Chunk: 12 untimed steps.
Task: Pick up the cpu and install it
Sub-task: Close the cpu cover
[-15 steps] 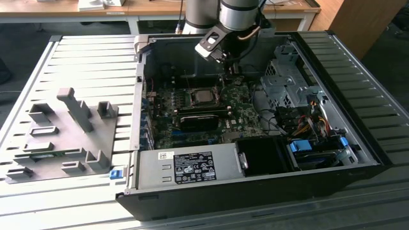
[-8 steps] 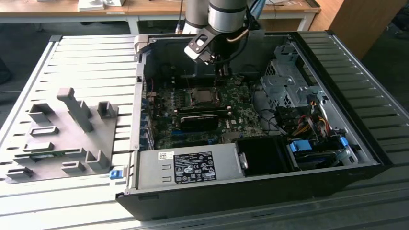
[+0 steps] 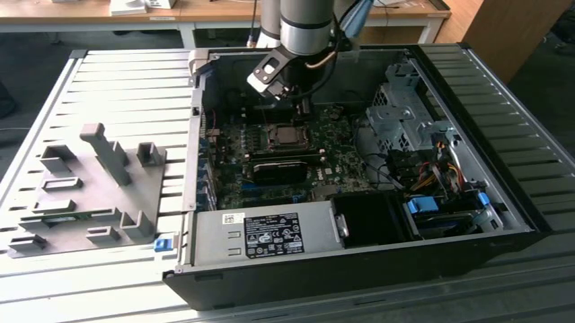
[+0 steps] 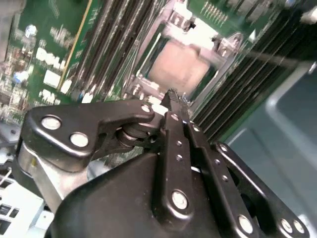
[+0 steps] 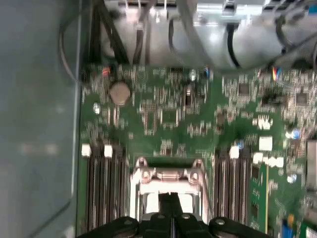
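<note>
The black metal pincer (image 4: 172, 95) is hanging over the flat silvery square cpu (image 4: 181, 67) in the shiny metal socket (image 5: 168, 174). Its fingers are squeezing together, holding nothing.

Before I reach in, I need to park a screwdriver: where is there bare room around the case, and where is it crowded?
Bare: the slatted table above the grey holder plate in the exterior view, and the strip on the exterior view's right of the case. Crowded: inside the case, the gripper hangs over the motherboard, with cables beside it.

Soft daylight, wrist views seemingly motion-blurred
</note>
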### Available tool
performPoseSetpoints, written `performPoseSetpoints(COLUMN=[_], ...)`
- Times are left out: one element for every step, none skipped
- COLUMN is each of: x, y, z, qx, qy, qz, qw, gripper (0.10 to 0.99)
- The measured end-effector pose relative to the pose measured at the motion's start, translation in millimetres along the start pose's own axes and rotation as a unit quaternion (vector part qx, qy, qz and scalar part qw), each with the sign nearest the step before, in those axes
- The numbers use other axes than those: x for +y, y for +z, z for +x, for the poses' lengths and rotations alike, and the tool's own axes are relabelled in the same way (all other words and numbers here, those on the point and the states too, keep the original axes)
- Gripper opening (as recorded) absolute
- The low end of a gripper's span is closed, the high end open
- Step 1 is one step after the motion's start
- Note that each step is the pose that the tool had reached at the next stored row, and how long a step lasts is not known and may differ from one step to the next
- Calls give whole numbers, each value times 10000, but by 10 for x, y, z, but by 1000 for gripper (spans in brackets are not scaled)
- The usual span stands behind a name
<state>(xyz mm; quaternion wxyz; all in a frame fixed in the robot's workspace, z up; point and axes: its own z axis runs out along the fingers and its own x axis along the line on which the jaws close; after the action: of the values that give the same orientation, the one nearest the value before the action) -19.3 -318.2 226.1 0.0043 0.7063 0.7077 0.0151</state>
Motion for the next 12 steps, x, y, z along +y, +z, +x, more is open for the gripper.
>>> performPoseSetpoints(x=[-42, -60, -71, -79, -89, -99, -111, -130, -148, -166, -183, -206], y=[6, 8, 10, 12, 14, 15, 17, 18, 19, 21, 23, 26], z=[0, -1, -1, -1, -1, -1, -3, -7, -12, -20, -31, -40], qx=[-1, -2, -1, -1, 0, 0, 0, -1, -1, 0, -1, 0], qy=[-1, -3, -3, -4, -4, -4, -4, -4, -4, -4, -5, -5], qz=[1, 1, 1, 0, 0, 0, 0, 1, 0, 0, 0, 0], qw=[10000, 10000, 10000, 10000, 10000, 10000, 10000, 10000, 10000, 10000, 10000, 10000], gripper=[106, 106, 106, 106, 106, 106, 106, 106, 106, 106, 106, 106])
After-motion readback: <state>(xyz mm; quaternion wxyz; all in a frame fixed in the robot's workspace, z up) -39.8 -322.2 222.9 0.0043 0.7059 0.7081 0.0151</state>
